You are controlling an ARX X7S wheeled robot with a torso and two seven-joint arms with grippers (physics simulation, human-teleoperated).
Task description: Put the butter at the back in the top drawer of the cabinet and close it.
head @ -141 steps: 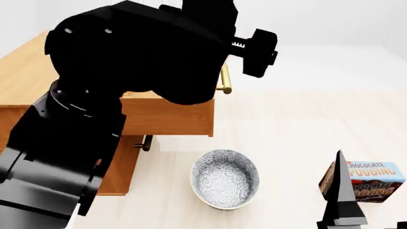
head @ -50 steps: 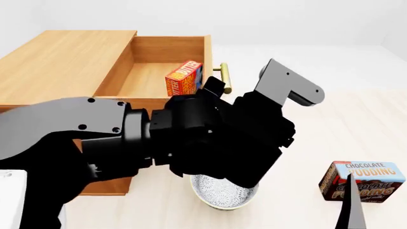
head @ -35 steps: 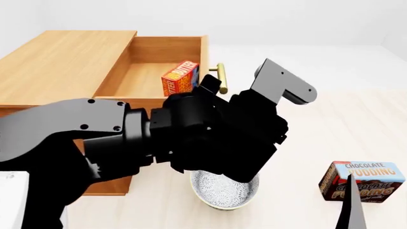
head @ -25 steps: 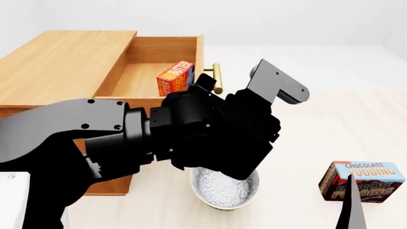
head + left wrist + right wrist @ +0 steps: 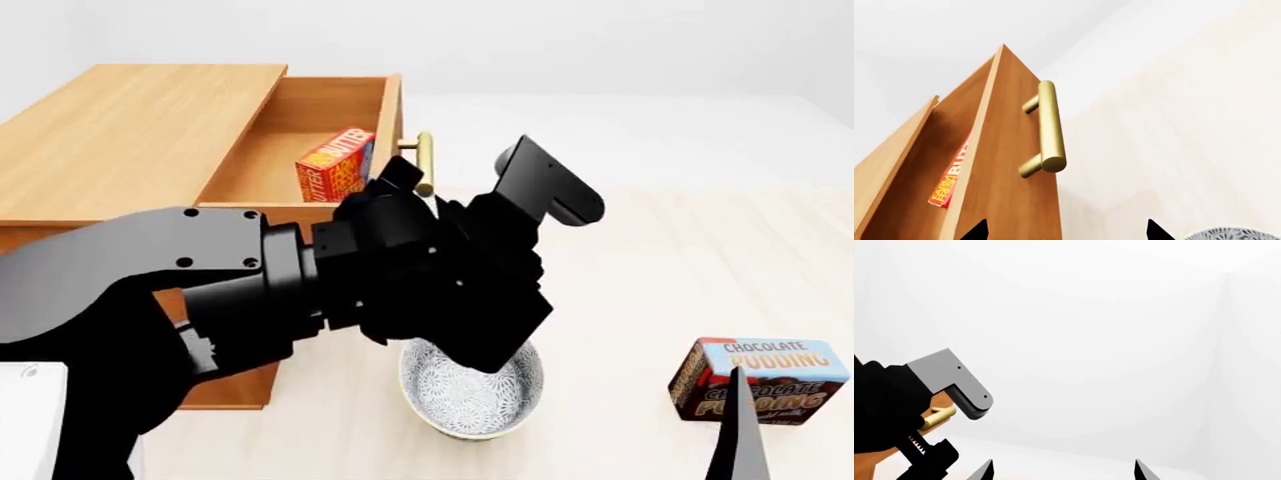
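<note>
The butter [image 5: 334,165] stands inside the top drawer [image 5: 300,130] of the cabinet [image 5: 120,140], close behind the drawer front; its orange side [image 5: 951,177] also shows in the left wrist view. The drawer is partly open. My left gripper [image 5: 1064,235] is open, facing the drawer front just below the brass handle [image 5: 1047,127]. It holds nothing. In the head view my left arm [image 5: 427,290] reaches up to the handle [image 5: 423,163]. My right gripper [image 5: 1062,471] is open and empty, pointing at a bare white wall.
A patterned bowl [image 5: 474,385] sits on the floor under my left arm. A chocolate pudding box [image 5: 761,380] stands at the right, behind one right fingertip [image 5: 737,430]. The lower drawers are hidden by the arm.
The drawer front, its handle and the butter have slid leftward into the cabinet, with my left arm following. Earlier that arm blocked part of the view.
</note>
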